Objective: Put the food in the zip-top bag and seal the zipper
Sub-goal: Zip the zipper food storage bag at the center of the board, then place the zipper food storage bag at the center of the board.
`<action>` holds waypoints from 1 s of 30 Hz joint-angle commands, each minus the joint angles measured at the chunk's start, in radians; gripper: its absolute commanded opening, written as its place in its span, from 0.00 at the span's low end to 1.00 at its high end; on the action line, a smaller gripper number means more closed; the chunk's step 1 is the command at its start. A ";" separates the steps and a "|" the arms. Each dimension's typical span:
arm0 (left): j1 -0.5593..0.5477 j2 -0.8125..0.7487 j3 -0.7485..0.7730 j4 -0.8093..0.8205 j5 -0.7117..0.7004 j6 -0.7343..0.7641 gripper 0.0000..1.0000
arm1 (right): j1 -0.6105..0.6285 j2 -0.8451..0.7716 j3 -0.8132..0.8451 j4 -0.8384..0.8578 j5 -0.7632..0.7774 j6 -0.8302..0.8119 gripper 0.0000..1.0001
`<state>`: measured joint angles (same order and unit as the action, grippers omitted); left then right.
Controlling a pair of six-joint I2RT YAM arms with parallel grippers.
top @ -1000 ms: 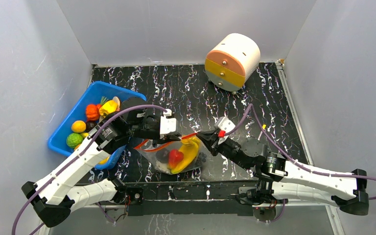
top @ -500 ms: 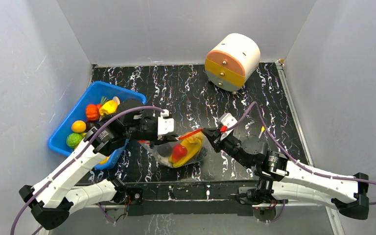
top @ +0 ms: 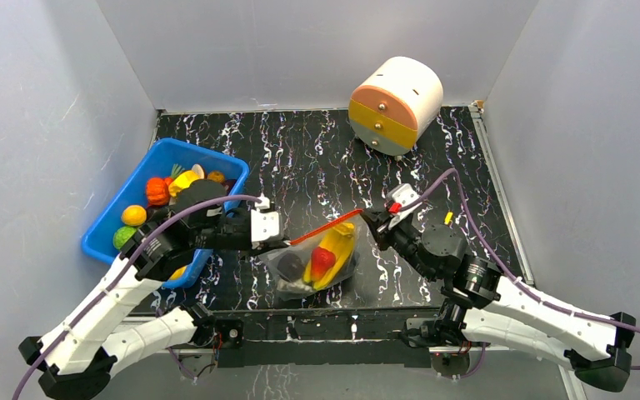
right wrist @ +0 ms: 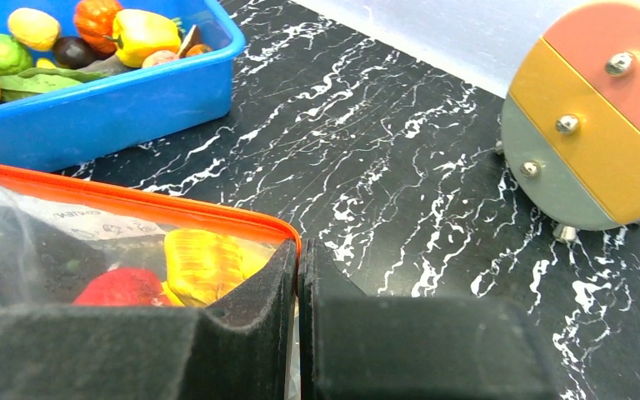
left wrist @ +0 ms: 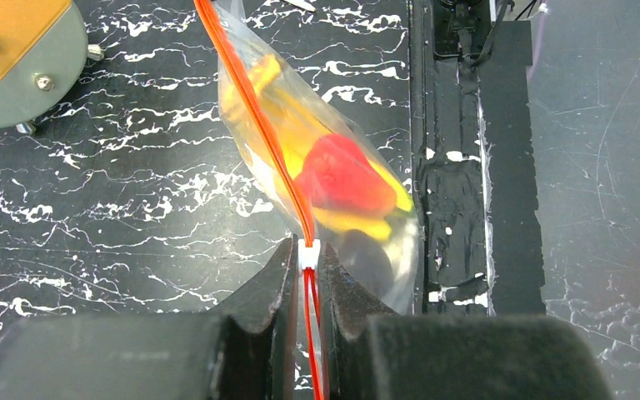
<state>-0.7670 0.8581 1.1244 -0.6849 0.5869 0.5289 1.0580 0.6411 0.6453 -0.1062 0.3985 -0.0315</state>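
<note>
The zip-top bag [top: 312, 265] is held up between my two grippers, its zipper [top: 327, 227] stretched taut as an orange-red line. Inside are food pieces: a yellow banana [top: 336, 250], a red piece [top: 322, 260] and a dark piece [top: 290, 267]. My left gripper [top: 278, 240] is shut on the zipper [left wrist: 254, 108] at its white slider [left wrist: 308, 254]. My right gripper [top: 370, 218] is shut on the zipper's other end [right wrist: 287, 232]. The right wrist view shows the bag [right wrist: 42, 242] with yellow [right wrist: 204, 262] and red [right wrist: 121, 287] food inside.
A blue bin [top: 108, 229] with several more toy fruits [top: 157, 190] stands at the left, close behind my left arm. A round drawer unit [top: 393, 104] sits at the back right. The table's near edge [top: 333, 312] is just below the bag.
My left gripper has moved left and nearer along the zipper. My right gripper has moved right and away with the bag's end. The strip has gone from slack to taut.
</note>
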 commanded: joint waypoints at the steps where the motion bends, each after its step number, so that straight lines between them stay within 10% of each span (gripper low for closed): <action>1: 0.005 -0.060 0.000 -0.050 0.024 -0.017 0.00 | -0.033 -0.024 0.051 -0.023 0.119 -0.017 0.00; 20: 0.005 -0.136 -0.079 -0.084 0.028 -0.007 0.00 | -0.035 -0.245 0.059 -0.250 0.362 0.281 0.00; 30: 0.005 -0.073 -0.165 0.116 -0.056 -0.037 0.00 | -0.036 -0.101 -0.007 -0.042 0.353 0.097 0.00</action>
<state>-0.7670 0.7933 0.9794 -0.6136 0.5995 0.4934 1.0359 0.5091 0.6563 -0.3370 0.6640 0.1822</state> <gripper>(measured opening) 0.073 0.010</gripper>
